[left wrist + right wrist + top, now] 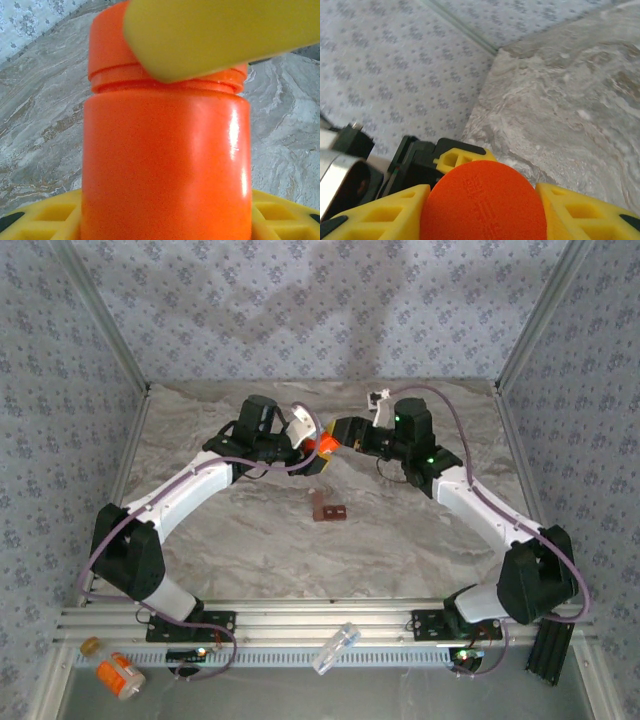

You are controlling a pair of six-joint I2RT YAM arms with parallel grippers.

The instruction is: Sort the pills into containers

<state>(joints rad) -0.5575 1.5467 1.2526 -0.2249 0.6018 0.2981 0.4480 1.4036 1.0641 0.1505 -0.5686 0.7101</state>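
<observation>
From the overhead camera I see both arms reaching in to meet above the middle of the bench (250, 540), with a small orange jar (322, 446) held up in the air between them. The left fingers (42, 220) are closed on the body of the jar; on the left wrist camera the yellow pads sit at either side of its lower part and the jar stands upright between them, close to the lens. The right fingers (580, 210) come in from the other side and are still part open around the orange lid (482, 200). On the right wrist camera I look onto the round lid top with a yellow pad at each side, and on the left wrist camera one of those pads lies across the lid.

The dark red-brown pill box (327, 510) lies flat on the bench, nearer to the arm bases than the jar and just below it on my overhead picture, apart from both arms. I can make out its two square compartments side by side. A white-capped orange bottle (120, 675) lies on its side at the near left corner, and a clear plastic tube (335, 650) rests on the rail between the two bases
</observation>
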